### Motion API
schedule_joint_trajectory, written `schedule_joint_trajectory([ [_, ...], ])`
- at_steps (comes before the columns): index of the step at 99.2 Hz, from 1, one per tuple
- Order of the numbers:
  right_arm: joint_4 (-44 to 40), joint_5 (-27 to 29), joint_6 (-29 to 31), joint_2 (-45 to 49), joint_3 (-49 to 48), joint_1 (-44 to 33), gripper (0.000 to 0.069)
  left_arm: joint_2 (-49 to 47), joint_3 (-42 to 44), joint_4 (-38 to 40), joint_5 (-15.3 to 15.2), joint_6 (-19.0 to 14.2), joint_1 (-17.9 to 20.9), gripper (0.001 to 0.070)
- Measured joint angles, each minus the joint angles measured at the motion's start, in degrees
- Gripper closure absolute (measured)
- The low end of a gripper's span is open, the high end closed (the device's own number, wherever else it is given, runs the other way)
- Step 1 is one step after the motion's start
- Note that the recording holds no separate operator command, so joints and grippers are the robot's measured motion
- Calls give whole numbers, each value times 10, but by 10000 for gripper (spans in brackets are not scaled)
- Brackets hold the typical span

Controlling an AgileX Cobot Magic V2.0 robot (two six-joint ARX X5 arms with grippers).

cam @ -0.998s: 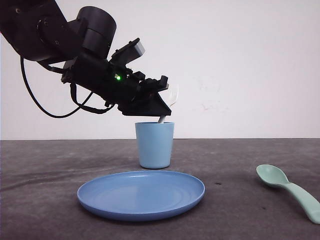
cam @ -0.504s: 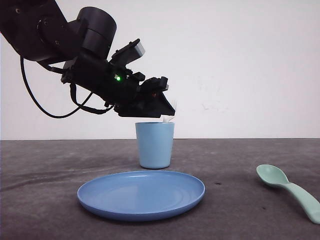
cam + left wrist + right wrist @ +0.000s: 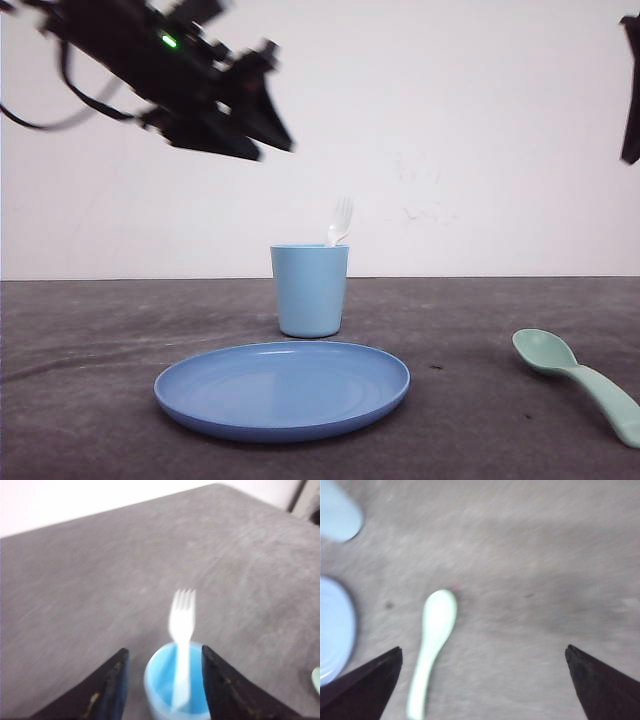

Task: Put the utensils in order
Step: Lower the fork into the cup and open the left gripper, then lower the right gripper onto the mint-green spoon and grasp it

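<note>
The left gripper [image 3: 262, 125] is seen high above and left of the cup [image 3: 310, 290], its fingers [image 3: 111, 687] spread apart and empty, motion-blurred in the front view. The fork [image 3: 340, 222] is stood in the cup, tines up and leaning, with the plate [image 3: 282, 388] lying just in front of the cup. The spoon [image 3: 575, 378] is lain on the table [image 3: 100, 340] well right of the plate, bowl toward the cup; the right gripper [image 3: 485, 690] is held wide open above it, grasping nothing.
</note>
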Motion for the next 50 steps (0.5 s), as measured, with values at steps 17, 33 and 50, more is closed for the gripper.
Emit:
schedule_joint_trajectory([
  [17,12,-45,-8,51,0,4,32,-101,0,-129,-2,-28,52,438],
  [33,38,-62,-10,98,0,21,32,-179,0,-241,-3,-41,105,438],
  [50,72,-72,-10,145,0,44,32,-229,0,-343,-4,-43,149,438],
])
